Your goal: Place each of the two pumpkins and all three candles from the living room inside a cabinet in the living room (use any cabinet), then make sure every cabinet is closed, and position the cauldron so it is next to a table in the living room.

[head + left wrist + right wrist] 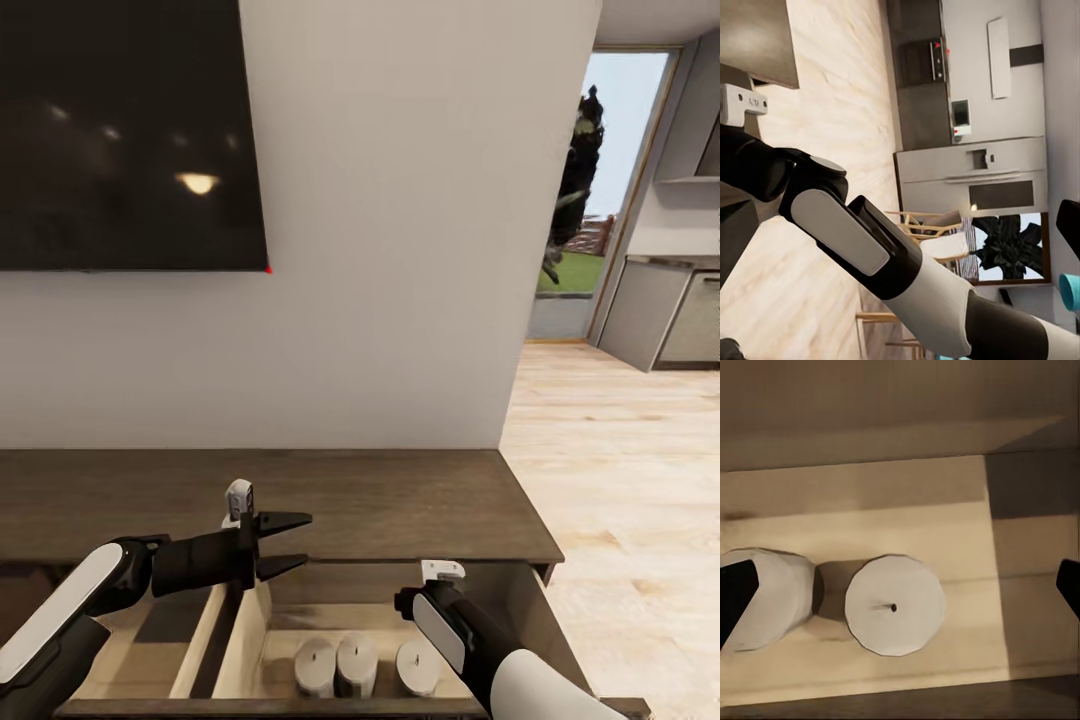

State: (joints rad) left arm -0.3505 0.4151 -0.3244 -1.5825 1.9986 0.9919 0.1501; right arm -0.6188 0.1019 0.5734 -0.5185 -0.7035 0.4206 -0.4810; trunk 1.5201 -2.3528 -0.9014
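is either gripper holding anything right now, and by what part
Nothing is held. The left gripper is open and empty above the cabinet; the right gripper's fingers are spread apart above the candles.

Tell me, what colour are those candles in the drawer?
White candles, clearest in the right wrist view.

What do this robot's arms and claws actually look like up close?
Both arms are glossy black with smooth white shell panels. The left gripper ends in two slim, pointed black fingers, with a small white block mounted above its wrist. The right arm shows a rounded grey-white oval panel and a white forearm sleeve.
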